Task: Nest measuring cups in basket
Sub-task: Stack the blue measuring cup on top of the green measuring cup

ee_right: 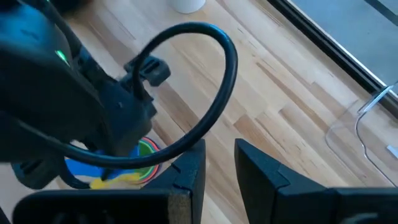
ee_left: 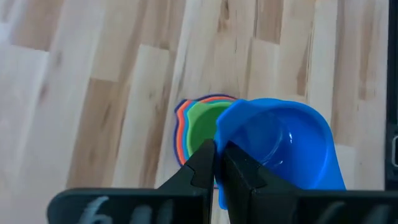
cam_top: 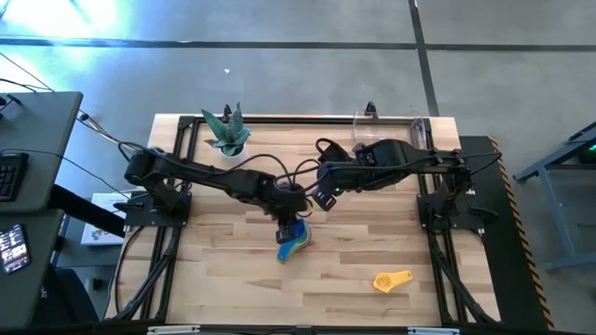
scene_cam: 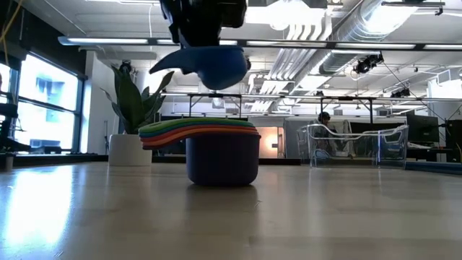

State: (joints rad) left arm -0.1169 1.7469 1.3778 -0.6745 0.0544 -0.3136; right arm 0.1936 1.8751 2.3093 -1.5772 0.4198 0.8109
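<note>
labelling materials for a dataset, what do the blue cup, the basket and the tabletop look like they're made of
Blue cup: looks like smooth moulded plastic, slightly glossy, with soft highlights inside the bowl.
Basket: probably clear hard plastic, since the room shows through its walls and its edges catch light.
Tabletop: pale wood planks, likely butcher-block style, with visible grain and seams and a mild sheen.

No readable text, no labels, no brands or numbers — nothing legible on any surface
</note>
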